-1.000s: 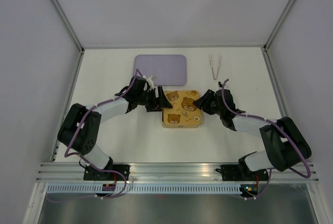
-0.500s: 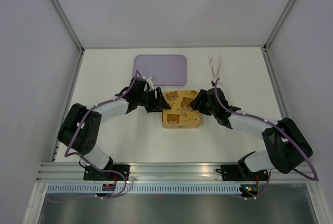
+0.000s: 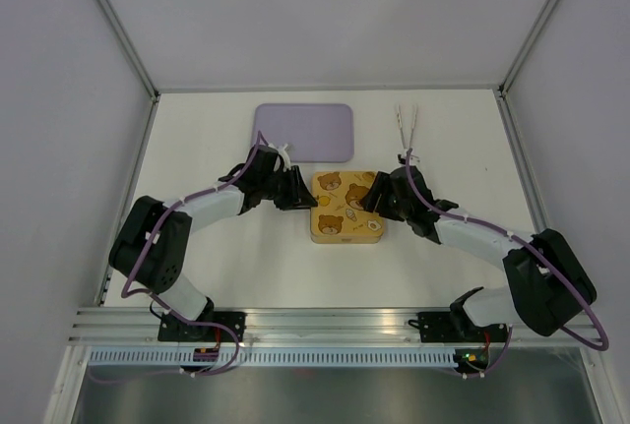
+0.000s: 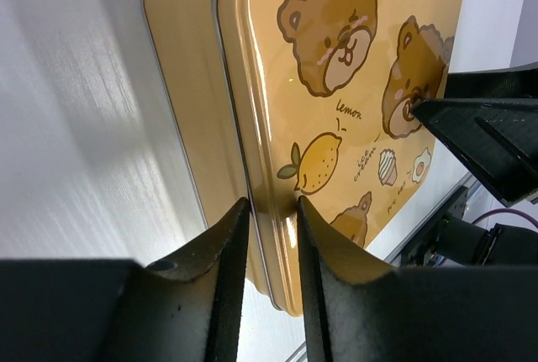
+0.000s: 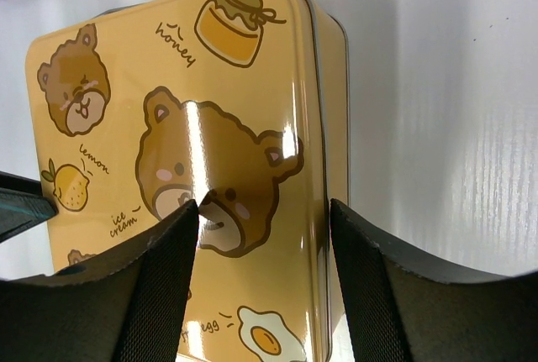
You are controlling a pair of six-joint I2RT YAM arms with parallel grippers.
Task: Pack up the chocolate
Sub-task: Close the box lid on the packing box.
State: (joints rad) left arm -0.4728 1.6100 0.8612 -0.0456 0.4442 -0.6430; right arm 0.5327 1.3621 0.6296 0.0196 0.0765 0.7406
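- Two grippers work on one box. Left gripper (image 4: 271,207): jaws almost together, pinched on the left-hand rim of the gold metal lid (image 4: 336,85) printed with cartoon bears. One black finger (image 4: 220,282) sits outside the rim and the other lies on the lid's top face.
- Right gripper (image 5: 262,207): jaws wide apart, straddling the opposite edge of the same lid. One finger is over the printed top and one is outside the side wall. Cannot tell whether either touches the metal.
- One gold square metal tin (image 3: 345,210) with rounded corners has its lid on. It lies flat on the white table (image 3: 197,257), mid-table between the two arms.
- Chocolate pieces: zero visible across all three views. The tin is closed, so its contents are hidden.
- One lilac rounded-rectangle tray (image 3: 304,132) lies flat at the far side, just beyond the tin and not touching it.
- One pair of slim metal tweezers (image 3: 406,125) lies front to back, right of the tray. It is near the right arm's wrist and in neither gripper.
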